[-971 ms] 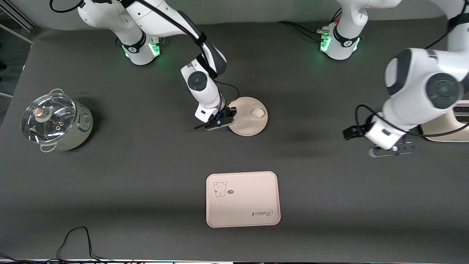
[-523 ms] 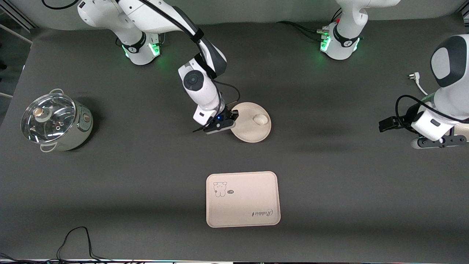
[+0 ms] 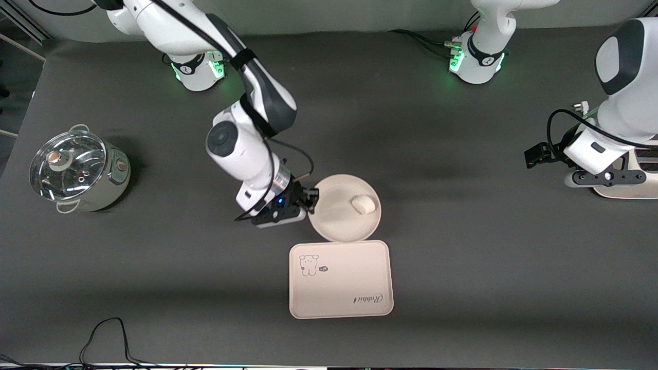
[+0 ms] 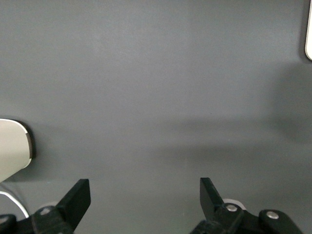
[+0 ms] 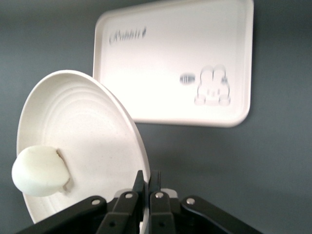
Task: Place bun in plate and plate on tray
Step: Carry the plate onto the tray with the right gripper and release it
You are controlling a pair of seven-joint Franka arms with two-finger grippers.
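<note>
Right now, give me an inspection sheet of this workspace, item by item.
Surface: dark grey table.
Job's things: bun lies in the plate; plate is held up by its rim, its edge overlapping the tray's rim in the front view; tray lies flat with nothing on it.
Clutter: pot with glass lid at the right arm's end; cream appliance at the left arm's end.
Grippers: right gripper shut on the plate's rim; left gripper open, holding nothing, over the table by the appliance, waiting.
Cables: black cable at the table edge nearest the front camera; white plug near the appliance.
Surroundings: pale wall behind the table; metal bars and dark floor beyond its left edge.
</note>
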